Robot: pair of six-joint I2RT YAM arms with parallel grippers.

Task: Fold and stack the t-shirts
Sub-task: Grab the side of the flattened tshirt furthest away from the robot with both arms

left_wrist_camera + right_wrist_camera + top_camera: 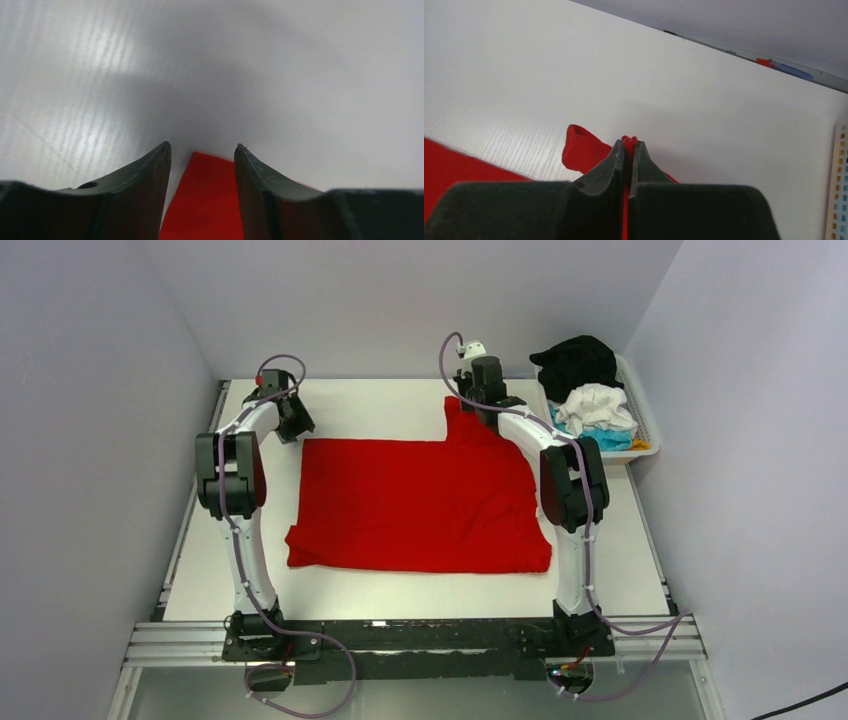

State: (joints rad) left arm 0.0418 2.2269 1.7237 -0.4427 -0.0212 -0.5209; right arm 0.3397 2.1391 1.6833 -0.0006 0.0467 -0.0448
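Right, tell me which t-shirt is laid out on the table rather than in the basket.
The red t-shirt, spread flat on the table; the black shirt, white shirt and turquoise shirt sit bunched in the basket.

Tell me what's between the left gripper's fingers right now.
A corner of the red t-shirt, flat on the table, shows between the fingers of the open left gripper in the left wrist view, not pinched.

A white slatted basket (643, 420) sits at the white table's (400, 590) far right corner.
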